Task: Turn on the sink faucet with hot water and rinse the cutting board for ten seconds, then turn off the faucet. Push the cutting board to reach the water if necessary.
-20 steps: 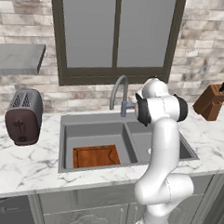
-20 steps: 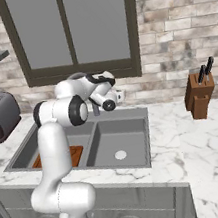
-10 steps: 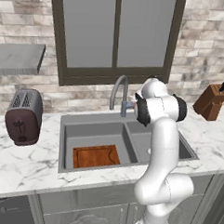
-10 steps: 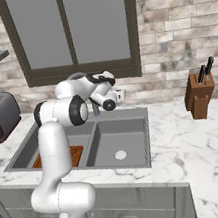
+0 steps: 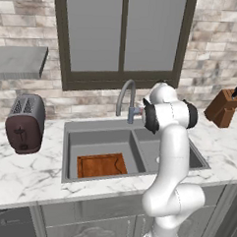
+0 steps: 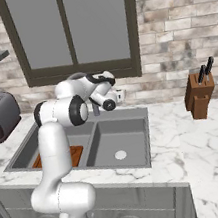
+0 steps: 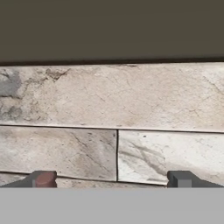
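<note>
The tall grey metal gooseneck faucet (image 5: 125,98) stands at the centre of the left base view, behind the divider of the grey rectangular double-basin sink (image 5: 99,174), its arched spout curving toward the left of the frame and its small side lever with a reddish tip (image 5: 140,111) pointing right. The flat reddish-brown wooden cutting board (image 5: 101,165) lies on the floor of the left basin, toward the front edge, below and left of the faucet and well apart from the spout. In the right base view a strip of the board (image 6: 76,154) shows in the left basin behind the white arm, and the right basin holds a round drain (image 6: 120,155).

The two-finger gripper (image 7: 112,179) is up behind the sink, close to the faucet; in the right base view the hand sits at centre, just right of the lever area. In the hand view its two dark fingertips (image 7: 179,179) rise at lower left and lower right, spread wide with nothing between them, facing the pale stone brick wall (image 7: 131,100) under the dark window sill (image 7: 109,30). A reddish tip sits right at the lower-left fingertip; whether they touch cannot be told.

A dark red toaster (image 5: 24,123) stands on the white marble counter (image 5: 24,172) at mid-left, and a brown knife block (image 5: 222,107) at right
</note>
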Controlling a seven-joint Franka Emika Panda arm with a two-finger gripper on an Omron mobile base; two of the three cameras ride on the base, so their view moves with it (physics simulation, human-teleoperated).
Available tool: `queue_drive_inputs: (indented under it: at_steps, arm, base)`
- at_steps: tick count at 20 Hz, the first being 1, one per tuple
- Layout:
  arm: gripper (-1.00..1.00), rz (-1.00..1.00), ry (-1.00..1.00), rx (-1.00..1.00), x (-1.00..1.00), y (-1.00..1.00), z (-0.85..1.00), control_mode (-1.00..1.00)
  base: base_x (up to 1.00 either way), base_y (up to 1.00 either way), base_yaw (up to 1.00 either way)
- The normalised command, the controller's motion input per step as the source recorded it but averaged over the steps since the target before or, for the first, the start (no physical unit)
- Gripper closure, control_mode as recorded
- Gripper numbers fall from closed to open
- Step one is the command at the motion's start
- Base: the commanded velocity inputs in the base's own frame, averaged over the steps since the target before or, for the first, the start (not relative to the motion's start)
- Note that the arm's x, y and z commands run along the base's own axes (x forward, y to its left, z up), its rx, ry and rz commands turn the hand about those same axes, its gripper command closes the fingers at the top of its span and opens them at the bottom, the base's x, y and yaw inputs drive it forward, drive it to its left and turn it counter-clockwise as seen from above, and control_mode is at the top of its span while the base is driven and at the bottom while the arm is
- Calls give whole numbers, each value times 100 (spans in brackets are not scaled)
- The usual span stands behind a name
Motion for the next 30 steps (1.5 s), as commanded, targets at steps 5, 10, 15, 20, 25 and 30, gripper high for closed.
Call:
queue_drive_inputs:
  at_steps: [5,10,15,20,25,30]
  arm:
    - [-100,0,0,0,0,-7,0,-100]
    - [-100,0,0,0,0,-11,0,-100]
    - [-100,0,0,0,0,-8,0,-100]
    - [-100,0,0,0,-1,-15,0,-100]
    - [-100,0,0,0,-7,-16,0,-100]
    - [-100,0,0,0,-12,-15,0,-100]
  base:
    - [0,0,0]
    - [0,0,0]
    - [0,0,0]
    - [0,0,0]
    - [0,0,0]
    - [0,0,0]
